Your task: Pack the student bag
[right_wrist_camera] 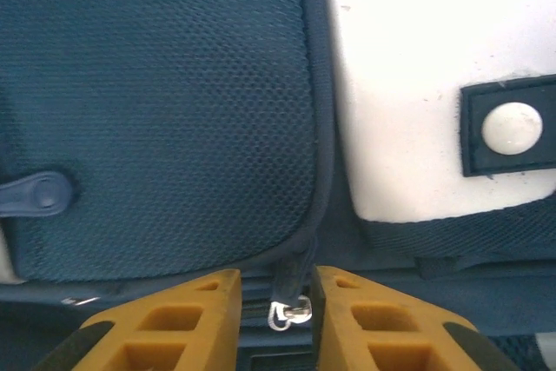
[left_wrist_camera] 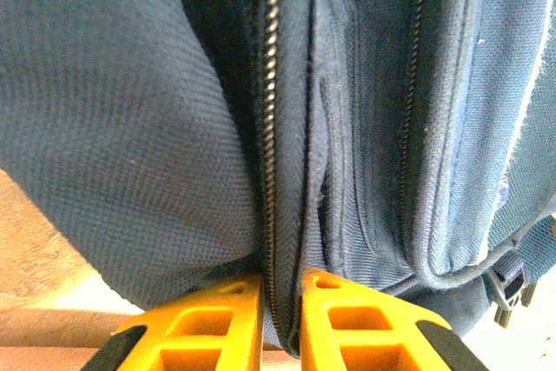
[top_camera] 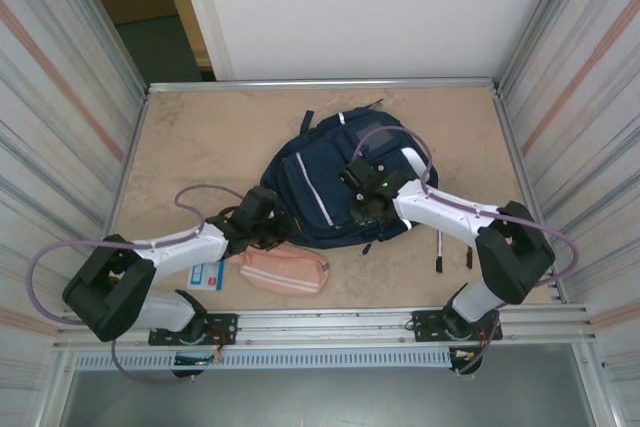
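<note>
Two arms at work on one table [top_camera: 200, 137], both on the same item.

Student bag [top_camera: 310, 182]: lies flat mid-table, front face up, top toward the far wall, straps trailing toward the near right edge. No compartment visibly gaping from above.

Left gripper [top_camera: 275, 232]: at the bag's near-left edge. Wrist view has its fingers nearly together [left_wrist_camera: 282, 280], with the zip seam [left_wrist_camera: 271, 128] and its fabric edge running down between them. Reads as a pinch on the bag's edge, an anchoring hold.

Right gripper [top_camera: 365, 209]: down on the bag's right half. Wrist view shows the jaws a little apart [right_wrist_camera: 274, 280], nothing clamped. They hang just short of a mesh panel [right_wrist_camera: 156, 102] and beside a white patch [right_wrist_camera: 417, 84].

Pink pouch [top_camera: 285, 272]: on the table just in front of the bag, near the left gripper, not packed. Small blue-and-white card [top_camera: 207, 275] lies just left of it.

Zip pull [right_wrist_camera: 291, 308]: small metal tab on a dark cord, sitting in the gap between the right fingers, touching neither as far as I can tell.

Step in hand, my judgement: opening a zip, with the left holding the fabric taut and the right lined up on the pull. Packing proper not begun.

Next move calls for closing squarely on the tab, then drawing along the seam line while the left hold stays firm. The tab is small and hangs loose, so a poor closure may miss it.
</note>
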Available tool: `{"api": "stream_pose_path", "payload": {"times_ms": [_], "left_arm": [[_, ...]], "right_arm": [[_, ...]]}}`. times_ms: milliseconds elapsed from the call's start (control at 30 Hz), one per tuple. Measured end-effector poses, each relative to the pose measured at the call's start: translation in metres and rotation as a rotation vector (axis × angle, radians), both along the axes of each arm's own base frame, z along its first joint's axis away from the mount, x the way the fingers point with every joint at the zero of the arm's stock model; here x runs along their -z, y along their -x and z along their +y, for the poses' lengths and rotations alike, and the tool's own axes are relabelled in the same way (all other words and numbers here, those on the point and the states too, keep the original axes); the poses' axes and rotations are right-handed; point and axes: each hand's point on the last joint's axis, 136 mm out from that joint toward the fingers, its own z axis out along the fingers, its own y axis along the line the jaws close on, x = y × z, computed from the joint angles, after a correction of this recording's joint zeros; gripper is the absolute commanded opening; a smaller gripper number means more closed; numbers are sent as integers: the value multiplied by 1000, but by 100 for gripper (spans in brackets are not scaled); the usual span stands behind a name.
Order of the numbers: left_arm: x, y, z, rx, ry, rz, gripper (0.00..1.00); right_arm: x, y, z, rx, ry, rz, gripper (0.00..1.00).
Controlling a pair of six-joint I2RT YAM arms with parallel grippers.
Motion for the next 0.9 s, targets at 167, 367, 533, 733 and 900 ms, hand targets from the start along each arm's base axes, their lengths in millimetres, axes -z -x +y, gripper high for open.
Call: {"api": "stream_pose_path", "payload": {"times_ms": [167, 367, 533, 733, 900], "left_arm": [[0, 0, 0, 2, 2, 2, 16], [-1, 0, -1, -3, 8, 3, 14], [-1, -1, -1, -3, 8, 1, 14], [-2, -1, -2, -4, 9, 0, 14], [0, -1, -2, -4, 5, 4, 14]], "right_arm": [[16, 2, -11, 27, 77, 41, 34], [28, 0, -8, 32, 80, 78, 36], [29, 1, -6, 31, 85, 104, 38], [33, 13, 10, 3, 0, 195, 35], [38, 11, 10, 2, 15, 206, 28]]}}
